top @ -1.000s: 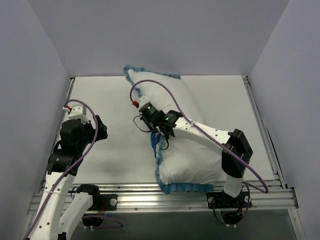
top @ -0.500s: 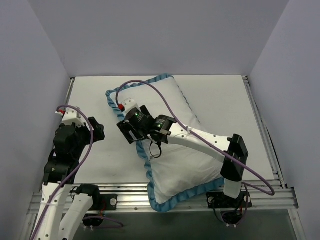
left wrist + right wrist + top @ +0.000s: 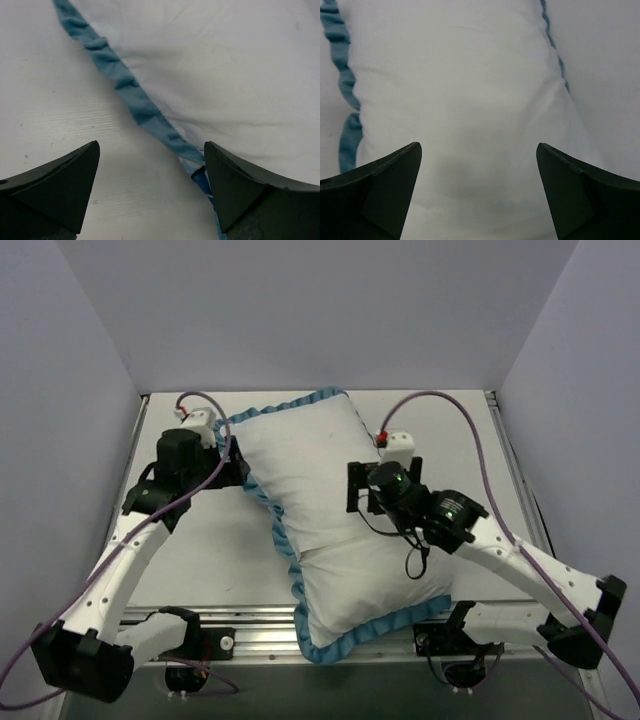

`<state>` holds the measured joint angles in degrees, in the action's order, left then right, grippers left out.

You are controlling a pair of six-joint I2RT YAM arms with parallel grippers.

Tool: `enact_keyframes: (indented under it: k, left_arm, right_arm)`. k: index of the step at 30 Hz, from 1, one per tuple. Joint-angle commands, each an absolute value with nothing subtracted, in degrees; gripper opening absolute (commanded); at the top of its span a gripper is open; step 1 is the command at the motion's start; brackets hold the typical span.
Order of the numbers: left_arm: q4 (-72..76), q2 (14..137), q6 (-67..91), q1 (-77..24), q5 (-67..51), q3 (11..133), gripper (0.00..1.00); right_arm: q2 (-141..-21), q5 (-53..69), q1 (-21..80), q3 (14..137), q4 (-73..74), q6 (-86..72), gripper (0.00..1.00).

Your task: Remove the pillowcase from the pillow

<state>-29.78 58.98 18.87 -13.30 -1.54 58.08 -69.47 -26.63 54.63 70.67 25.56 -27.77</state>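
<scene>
The pillowcase [image 3: 335, 510] lies diagonally across the table, plain white side up, its ruffled light-blue edging [image 3: 283, 540] running along the left side. It is plump; the pillow is hidden inside it. My left gripper [image 3: 238, 466] hangs open at the far-left corner. In the left wrist view the left gripper [image 3: 151, 170] straddles the edging [image 3: 130, 92] and bare table, with a dark blue patch of cloth [image 3: 200, 179] by the right finger. My right gripper [image 3: 353, 487] stands open over the cover's right side. In the right wrist view the right gripper [image 3: 479, 175] has only white fabric [image 3: 465, 100] below it.
Grey walls close in the table [image 3: 200, 560] on three sides. A metal rail [image 3: 250, 625] runs along the near edge, and the cover's near corner [image 3: 320, 645] hangs over it. Purple cables loop from both arms.
My right gripper has opened, let go of the blue edging and pulled back to the right. The cover has dropped flat. My left arm has swung in to the far-left corner.
</scene>
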Motion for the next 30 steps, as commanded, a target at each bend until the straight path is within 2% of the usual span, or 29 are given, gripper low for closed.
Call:
enact_keyframes:
  k: [1,6,9,13,17,21,23,25,30]
  left_arm:
    - [-22.42,68.85,17.58,-20.55,-0.01,69.48,0.94]
    - [-18.99,85.40,16.44,-30.12,5.62,82.07,0.94]
    - [-16.71,94.37,15.91,-32.86,9.57,87.88,0.94]
    - [-14.68,103.51,19.76,-33.14,11.25,89.12,0.94]
    - [-21.69,106.61,30.01,-32.00,21.15,85.36,0.94]
    - [-25.14,102.23,38.75,-27.69,20.32,76.32,0.94]
    - [-23.03,95.82,41.64,-25.07,19.69,67.18,0.94]
    - [-21.45,88.73,42.97,-23.39,19.78,58.94,0.94]
    - [-22.15,75.43,45.09,-20.57,18.37,48.35,0.94]
  right_arm:
    - [-59.79,-29.00,52.12,62.43,29.35,-36.46,0.93]
    - [-49.24,-27.25,51.77,57.22,35.06,-44.20,0.92]
    - [-47.73,-26.29,51.77,55.55,39.28,-46.75,0.92]
    - [-47.90,-23.04,51.59,51.60,39.12,-47.37,0.95]
    - [-50.79,-20.74,51.07,46.42,30.95,-47.02,0.96]
    - [-54.65,-18.29,50.28,40.70,19.28,-46.06,0.94]
    - [-57.29,-15.57,49.13,39.11,12.15,-43.95,0.93]
    - [-62.38,-15.29,48.52,40.16,6.71,-41.93,0.92]
    - [-74.50,-14.60,45.71,45.52,-2.27,-32.46,0.91]
